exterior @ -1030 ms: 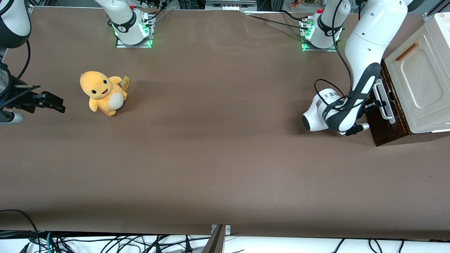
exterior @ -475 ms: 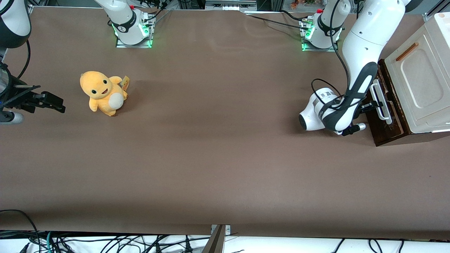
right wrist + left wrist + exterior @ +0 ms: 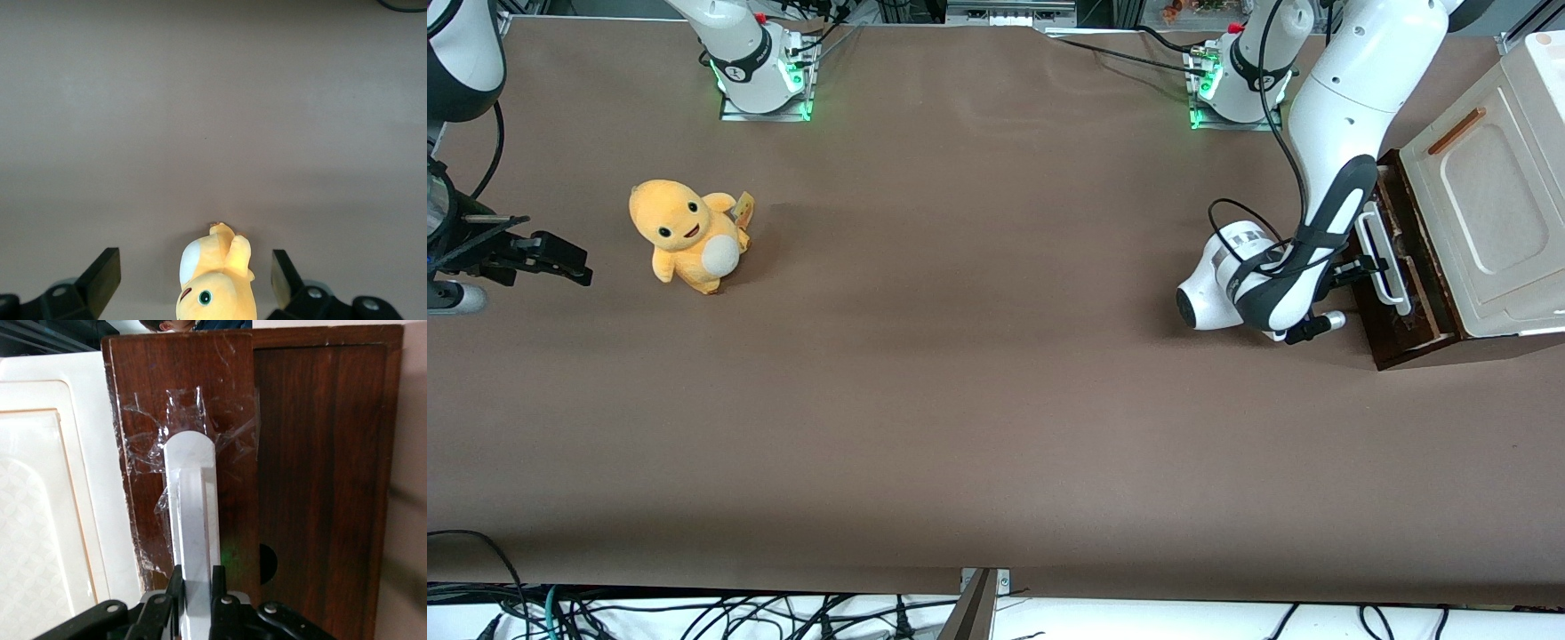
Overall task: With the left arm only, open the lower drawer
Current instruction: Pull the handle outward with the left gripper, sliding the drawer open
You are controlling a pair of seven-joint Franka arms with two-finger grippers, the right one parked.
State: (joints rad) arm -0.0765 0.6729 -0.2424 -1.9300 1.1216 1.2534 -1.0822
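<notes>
Two fingers point(image 3: 176, 587) of the gripper point(image 3: 1362, 267) are clamped on the white handle point(image 3: 193, 520) of the drawer point(image 3: 1405, 276), so that a pull can be carried into it. A strip of pale inside is shown beneath the cream panel point(image 3: 1485, 196); the drawer is judged partly open.

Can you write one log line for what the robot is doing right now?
step: opening lower drawer | gripper: shut on white handle | drawer: partly out | plush toy: toward parked arm's end
</notes>
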